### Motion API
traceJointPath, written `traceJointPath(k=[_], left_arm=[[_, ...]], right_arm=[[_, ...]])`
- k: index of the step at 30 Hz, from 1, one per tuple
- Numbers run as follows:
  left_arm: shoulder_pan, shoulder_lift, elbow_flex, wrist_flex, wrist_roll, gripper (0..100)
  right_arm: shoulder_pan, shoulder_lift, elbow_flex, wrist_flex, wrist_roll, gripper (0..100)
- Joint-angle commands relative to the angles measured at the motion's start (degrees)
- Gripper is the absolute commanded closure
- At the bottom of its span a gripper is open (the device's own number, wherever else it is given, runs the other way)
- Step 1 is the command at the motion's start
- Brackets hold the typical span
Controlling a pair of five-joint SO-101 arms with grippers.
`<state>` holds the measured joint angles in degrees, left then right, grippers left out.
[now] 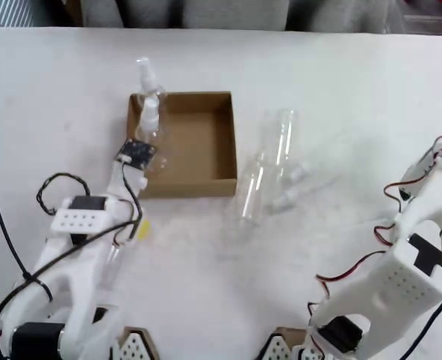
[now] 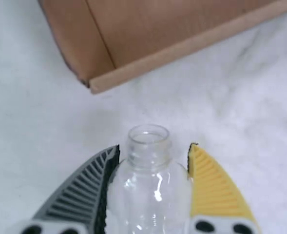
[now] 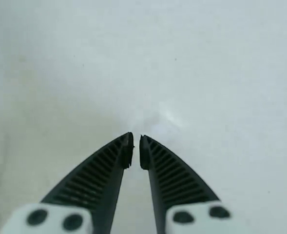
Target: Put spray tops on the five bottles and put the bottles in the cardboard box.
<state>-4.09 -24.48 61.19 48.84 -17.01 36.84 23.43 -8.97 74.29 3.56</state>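
At the left, the left end effector (image 2: 153, 146) is closed on a bottle (image 2: 148, 195) — its grey and yellow fingers (image 2: 80, 195) are pressed against the shoulder on either side, just under the neck. The neck is clear of the grip and open, with no spray top on it. That hold is judged to suit steadying the bottle while a top is fitted. The mouth is pointed toward a near corner of the box (image 2: 133, 34), which is close ahead but not touched.

In the high view, the box stands a little left of the middle of the tabletop (image 1: 341, 75), within reach of both arms. Two capped bottles (image 1: 150, 131) are seen upright at its left wall. One is inside, against that wall. The other is at the far left corner, and whether it is inside or just behind cannot be told. Most of the box floor is bare, so room is kept for the rest.

Just right of the box, loose bottles (image 1: 258, 191) are lying on their sides, uncapped, with spray tops (image 1: 290, 199) beside them. This is on the right arm's side, where they could be picked up by it.

At the right, the right end effector (image 3: 134, 144) is held over bare tabletop with its dark tips drawn almost together — only a thin slit is seen, and nothing is between them. It is well apart from the tops, so a top has not yet been taken for the bottle held at the left.
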Motion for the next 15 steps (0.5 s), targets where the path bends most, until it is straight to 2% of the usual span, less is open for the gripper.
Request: traceJointPath(k=[1, 4, 8, 15], left_arm=[[-0.40, -1.71, 0.18, -0.97, -0.53, 97], [-0.40, -1.71, 0.18, -0.97, -0.53, 97], [-0.40, -1.71, 0.18, -0.97, -0.53, 97], [-0.40, -1.71, 0.18, -0.97, -0.53, 97]], right_arm=[[3.21, -4.09, -2.64, 3.65, 0.09, 98.2], [6.29, -4.00, -1.58, 3.74, 0.70, 98.2], [8.04, -4.00, 3.87, 2.86, 6.15, 98.2], [7.25, -4.00, 11.60, -11.30, 3.96, 98.2]])
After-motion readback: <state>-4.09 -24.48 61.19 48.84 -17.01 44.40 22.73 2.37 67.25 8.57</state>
